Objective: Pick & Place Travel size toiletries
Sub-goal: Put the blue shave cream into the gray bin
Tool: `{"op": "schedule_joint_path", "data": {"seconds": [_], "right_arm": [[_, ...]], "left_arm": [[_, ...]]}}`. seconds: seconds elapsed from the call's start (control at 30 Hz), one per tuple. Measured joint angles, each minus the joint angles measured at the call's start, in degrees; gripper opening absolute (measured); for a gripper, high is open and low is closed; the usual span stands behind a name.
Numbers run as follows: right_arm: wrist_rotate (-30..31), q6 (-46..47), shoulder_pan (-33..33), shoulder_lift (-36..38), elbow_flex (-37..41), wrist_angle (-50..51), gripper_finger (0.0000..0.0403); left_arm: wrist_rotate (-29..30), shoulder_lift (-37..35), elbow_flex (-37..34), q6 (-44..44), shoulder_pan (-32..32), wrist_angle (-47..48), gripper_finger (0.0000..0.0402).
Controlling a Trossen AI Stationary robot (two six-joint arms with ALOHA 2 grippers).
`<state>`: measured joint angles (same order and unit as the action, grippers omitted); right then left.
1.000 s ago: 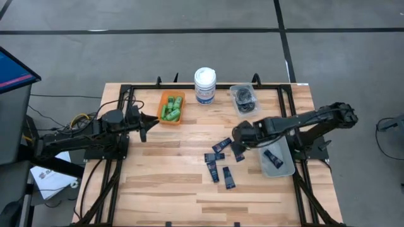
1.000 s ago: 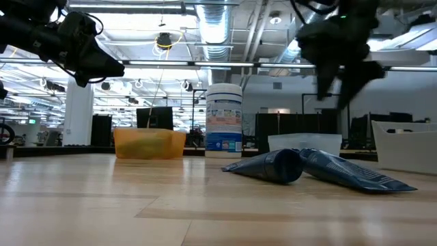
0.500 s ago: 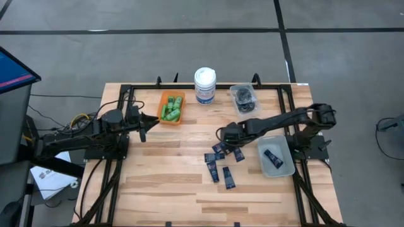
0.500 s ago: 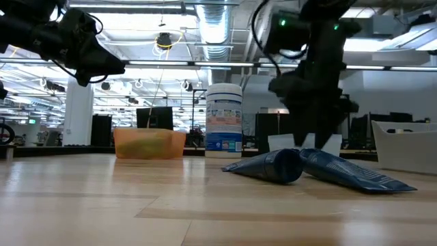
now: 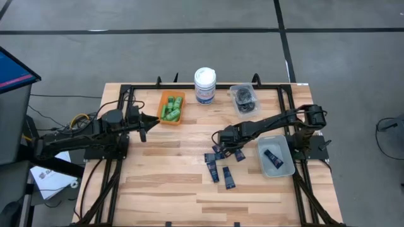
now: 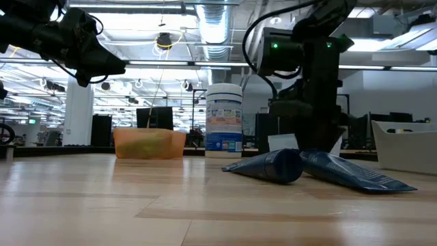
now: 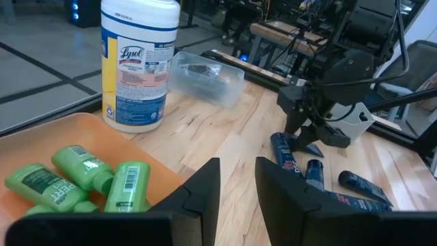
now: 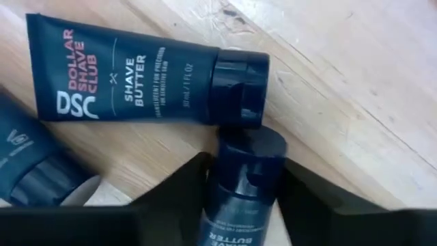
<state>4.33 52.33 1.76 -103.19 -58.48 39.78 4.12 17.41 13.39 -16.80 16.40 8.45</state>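
Several dark navy tubes (image 5: 221, 165) lie flat on the table's middle, and another tube (image 5: 273, 157) lies in the clear bin (image 5: 285, 169). Green bottles (image 5: 171, 108) fill the orange bin (image 5: 163, 99). Black discs sit in a clear container (image 5: 243, 99). My right gripper (image 5: 219, 141) is low over the far end of the tube cluster. It is open, with one finger (image 8: 171, 201) on each side of a tube's cap (image 8: 244, 164). My left gripper (image 7: 237, 188) is mostly shut and hovers near the orange bin. My right gripper comes from above, pointing down, with its fingers on either side of the cap end (image 8: 244, 164) of one navy tube. The tube lies flat on the table. I cannot tell whether the fingers touch it.
A large white canister (image 5: 204, 85) stands at the far edge between the orange bin and the disc container. A second tube (image 8: 130, 78) lies with its cap right against the straddled one. Bare wood spreads toward the near edge.
My right gripper has moved from beside the clear bin toward the table's left and come down onto the far end of the tube cluster. The tubes have stayed where they were.
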Motion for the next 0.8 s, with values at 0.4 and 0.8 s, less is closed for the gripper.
{"op": "schedule_joint_path", "data": {"seconds": [0.4,0.8], "right_arm": [[-0.27,-1.28,-0.04,11.5,0.26,3.77,0.0101],[6.0,13.69,5.17,27.77,2.8,34.22,0.011]], "left_arm": [[0.06,0.0,0.0,-0.01,0.02,0.02,0.0089],[0.07,0.0,0.0,-0.02,0.02,0.04,0.0089]]}}
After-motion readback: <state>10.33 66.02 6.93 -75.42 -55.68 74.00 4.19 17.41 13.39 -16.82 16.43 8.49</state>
